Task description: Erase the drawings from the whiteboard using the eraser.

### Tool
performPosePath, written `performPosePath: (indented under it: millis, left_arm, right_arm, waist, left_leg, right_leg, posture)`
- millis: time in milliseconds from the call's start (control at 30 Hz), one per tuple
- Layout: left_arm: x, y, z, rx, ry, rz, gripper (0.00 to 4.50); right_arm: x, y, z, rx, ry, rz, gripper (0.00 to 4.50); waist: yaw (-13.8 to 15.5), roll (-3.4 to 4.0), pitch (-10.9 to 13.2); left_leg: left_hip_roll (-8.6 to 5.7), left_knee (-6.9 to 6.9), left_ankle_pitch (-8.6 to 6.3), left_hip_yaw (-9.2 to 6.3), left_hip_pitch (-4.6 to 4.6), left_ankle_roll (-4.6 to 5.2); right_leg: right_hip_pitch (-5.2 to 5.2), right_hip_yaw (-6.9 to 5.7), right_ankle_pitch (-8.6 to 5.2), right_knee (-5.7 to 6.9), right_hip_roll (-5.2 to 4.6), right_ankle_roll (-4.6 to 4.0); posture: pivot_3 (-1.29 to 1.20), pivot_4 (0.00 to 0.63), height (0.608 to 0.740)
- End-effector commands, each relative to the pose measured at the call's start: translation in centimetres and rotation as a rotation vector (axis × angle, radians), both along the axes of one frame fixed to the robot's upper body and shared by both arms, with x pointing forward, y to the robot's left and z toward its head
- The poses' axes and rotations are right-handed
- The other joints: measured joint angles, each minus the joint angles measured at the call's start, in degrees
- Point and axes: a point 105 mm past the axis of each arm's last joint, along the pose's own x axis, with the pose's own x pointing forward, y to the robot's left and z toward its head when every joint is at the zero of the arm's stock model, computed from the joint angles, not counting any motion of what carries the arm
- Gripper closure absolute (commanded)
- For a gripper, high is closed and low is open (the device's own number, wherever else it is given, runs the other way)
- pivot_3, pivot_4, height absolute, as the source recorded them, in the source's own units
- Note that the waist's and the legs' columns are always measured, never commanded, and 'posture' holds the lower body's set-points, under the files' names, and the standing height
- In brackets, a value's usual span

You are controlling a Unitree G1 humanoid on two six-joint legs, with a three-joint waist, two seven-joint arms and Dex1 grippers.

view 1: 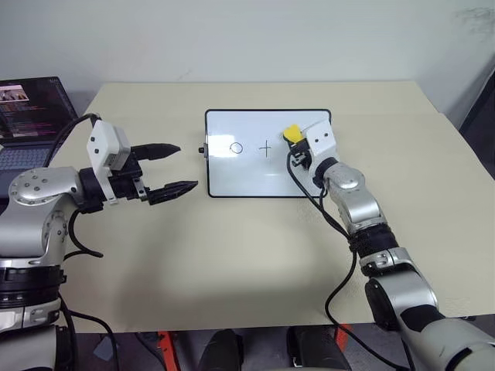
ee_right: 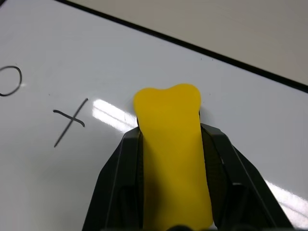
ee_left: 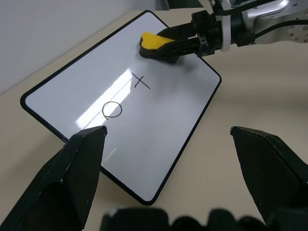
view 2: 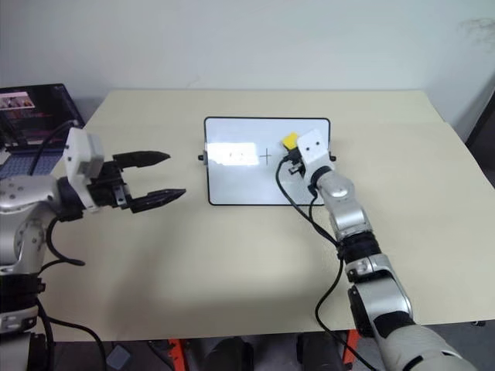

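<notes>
The right claw is pinching the eraser over the whiteboard, beside the plus; the left claw is hovering spread.

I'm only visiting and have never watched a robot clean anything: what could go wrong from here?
The whiteboard lies loose on the table, and the left tool hangs open beside it, not holding it, so a wipe might push the board along. The eraser is pinched between the right tool's two fingers and could twist or slip under pressure. The circle and plus sign remain, so a short stroke may miss them.
</notes>
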Motion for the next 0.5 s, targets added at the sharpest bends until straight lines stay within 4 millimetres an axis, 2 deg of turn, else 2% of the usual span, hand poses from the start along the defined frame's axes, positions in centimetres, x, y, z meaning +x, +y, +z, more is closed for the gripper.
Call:
performPosePath:
  millis: [33,267,500]
  left_arm:
    - [-0.6,0.2,1.7,0.017,-0.064,0.004,0.0]
    - [-0.9,0.3,1.8,0.018,-0.067,0.012,0.0]
    - [-0.8,0.0,2.0,0.018,-0.073,0.01,0.0]
  right_arm:
    - [0.8,-1.1,-0.7,-0.054,0.023,-0.041,3.22]
    - [0.6,-2.0,-2.2,-0.084,0.071,-0.048,3.22]
    - [-1.4,-3.0,-4.2,-0.087,0.121,-0.047,3.22]
  waist:
    - [0.0,0.0,0.0]
    - [0.2,-0.04,0.0]
    - [0.6,-0.04,0.0]
  left_leg:
    - [0.0,0.0,0.0,0.01,0.02,0.0]
    - [-0.01,0.03,0.0,0.0,0.28,0.01]
    - [-0.01,0.01,-0.01,-0.06,0.65,0.02]
  right_leg:
    - [0.0,0.01,0.0,0.02,0.0,0.0]
    - [0.26,0.01,0.02,0.1,0.0,-0.02]
    - [0.73,-0.03,0.02,-0.02,-0.01,-0.01]
  posture:
    - [0.0,0.15,0.74]
    - [0.0,0.15,0.74]
    - [0.0,0.15,0.74]
